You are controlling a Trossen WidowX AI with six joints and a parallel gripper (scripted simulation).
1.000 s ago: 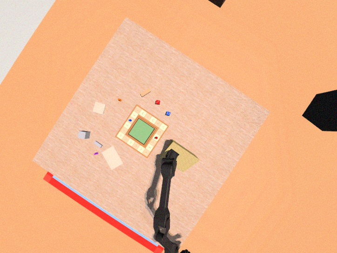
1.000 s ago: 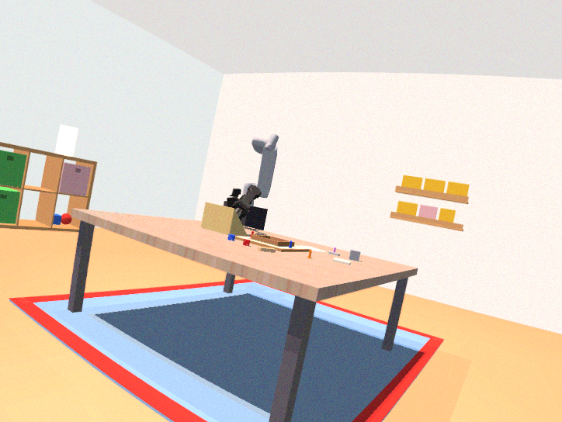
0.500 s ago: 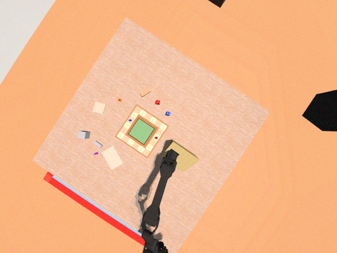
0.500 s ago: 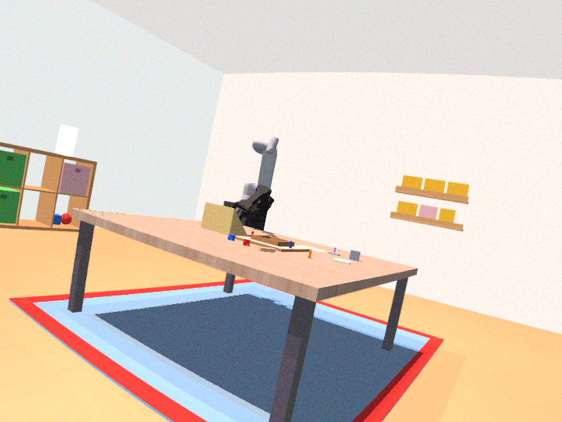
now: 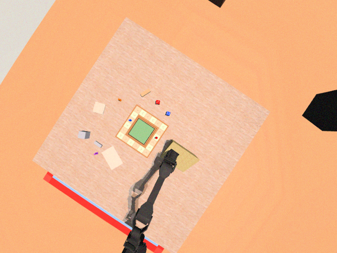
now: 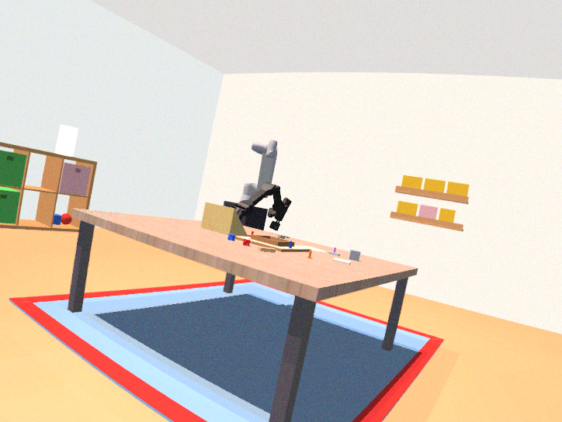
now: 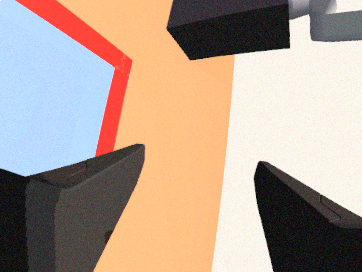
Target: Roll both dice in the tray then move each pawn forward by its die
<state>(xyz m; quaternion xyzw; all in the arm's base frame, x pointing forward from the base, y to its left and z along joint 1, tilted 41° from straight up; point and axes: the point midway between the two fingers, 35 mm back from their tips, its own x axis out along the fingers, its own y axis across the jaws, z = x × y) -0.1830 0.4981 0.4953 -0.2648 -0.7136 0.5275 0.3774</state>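
Note:
The red die and blue die lie on the table outside the board; their numbers are too small to read. The green-floored tray sits inside the arrow-marked board. The red pawn stands on the board's lower right side. The blue pawn stands on its upper left side. My gripper is open and empty, raised high above the table. In the top view it is at the bottom of the picture, away from both dice.
The tall yellowish block stands beside the board. An orange pawn, tan block, grey block, grey bar, purple piece and two pale cards lie around.

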